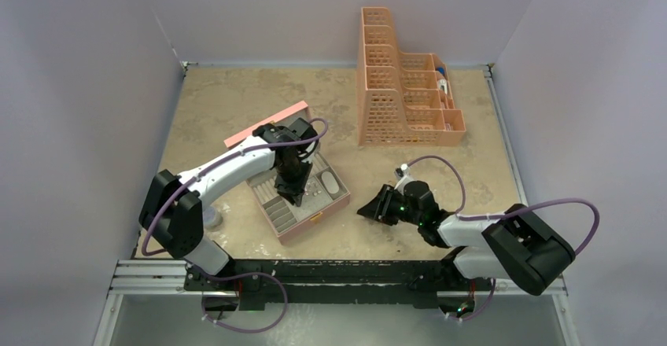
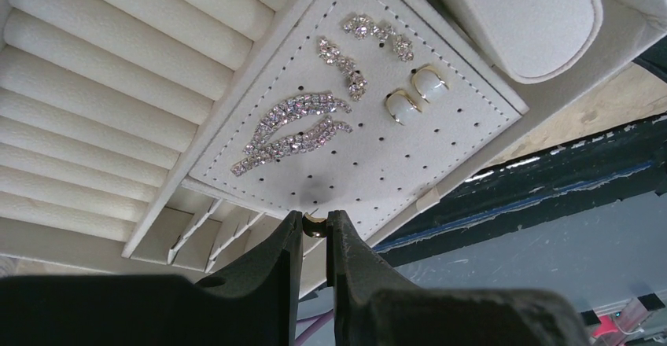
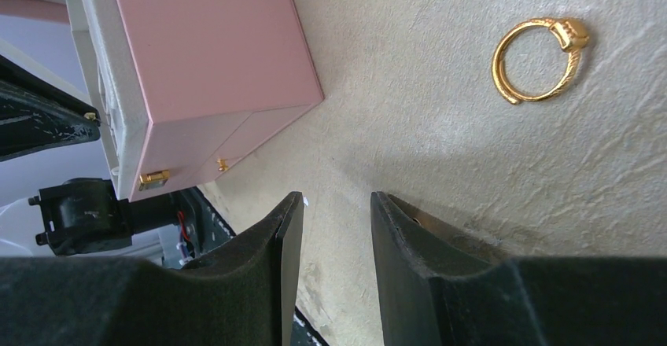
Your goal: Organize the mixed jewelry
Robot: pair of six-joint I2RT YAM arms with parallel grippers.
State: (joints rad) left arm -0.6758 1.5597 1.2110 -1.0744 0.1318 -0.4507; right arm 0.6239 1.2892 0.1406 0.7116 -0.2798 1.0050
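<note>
I saw the left gripper (image 1: 290,196) down over the open pink rectangular jewellery box (image 3: 204,47). Its jaws were narrow and pinched a small gold-coloured metal piece (image 2: 315,222) right at the near edge of the box's white perforated earring panel (image 2: 440,149). On that panel lay a pair of long leaf-shaped crystal earrings (image 2: 295,130), two shorter sparkling crystal pieces (image 2: 344,67) and a pair of gold-rimmed white oval studs (image 2: 417,94). Beside the panel, inside the box, ran the cream padded ring rolls (image 2: 102,71), and on its other side sat a white rounded cushion (image 2: 527,16).

The right gripper (image 3: 334,214) hung low over the beige table (image 3: 440,149), just to the right of the box. Its jaws were parted with nothing between them. A gold ring with a small square setting (image 3: 541,59) lay flat on the table, apart from the box and clear of the fingertips. Well behind the box stood a peach perforated plastic organiser (image 1: 397,86).
</note>
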